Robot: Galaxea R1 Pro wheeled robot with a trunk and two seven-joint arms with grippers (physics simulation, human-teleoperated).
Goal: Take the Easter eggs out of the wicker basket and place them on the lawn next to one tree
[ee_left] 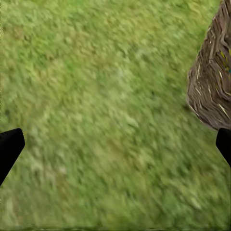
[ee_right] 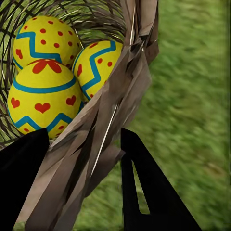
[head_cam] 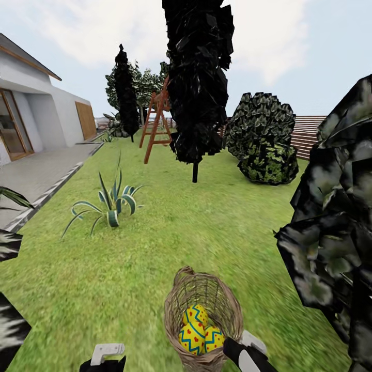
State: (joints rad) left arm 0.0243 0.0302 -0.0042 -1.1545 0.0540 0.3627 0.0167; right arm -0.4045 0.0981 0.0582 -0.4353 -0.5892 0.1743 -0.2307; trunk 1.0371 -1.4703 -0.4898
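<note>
Three Easter eggs (head_cam: pixel 199 330) sit bunched together inside the wicker basket (head_cam: pixel 202 310), which your right gripper (ee_right: pixel 84 144) grasps by the rim, one finger inside and one outside the woven wall, low at the near edge of the lawn (head_cam: pixel 155 248). Your left gripper (ee_left: pixel 115 144) hangs released over bare grass just left of the basket. Farther off you have a spiky plant (head_cam: pixel 111 204) to the left, a black-leaved tree (head_cam: pixel 199 77) ahead, a leafy crown (head_cam: pixel 336 222) close on the right, and the white house (head_cam: pixel 36 113) far left.

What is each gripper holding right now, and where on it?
The right gripper straddles the wicker basket at its rim wall, one finger inside; the left gripper is open over the lawn, holding nothing.
</note>
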